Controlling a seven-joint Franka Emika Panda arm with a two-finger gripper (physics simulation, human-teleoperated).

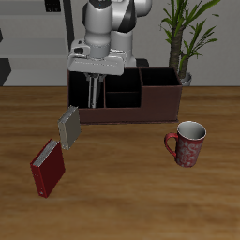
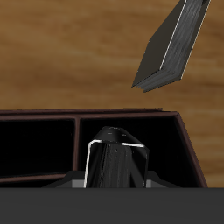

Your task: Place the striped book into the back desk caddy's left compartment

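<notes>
Wooden table (image 1: 122, 202): caddy (image 1: 159, 105), mug (image 1: 188, 143), books (image 1: 48, 169).

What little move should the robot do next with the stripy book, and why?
Probably ease straight down a little before letting go. The gripper holds the striped book upright, its lower end seemingly inside the left compartment of the back desk caddy, apart from the grey book leaning outside.
</notes>
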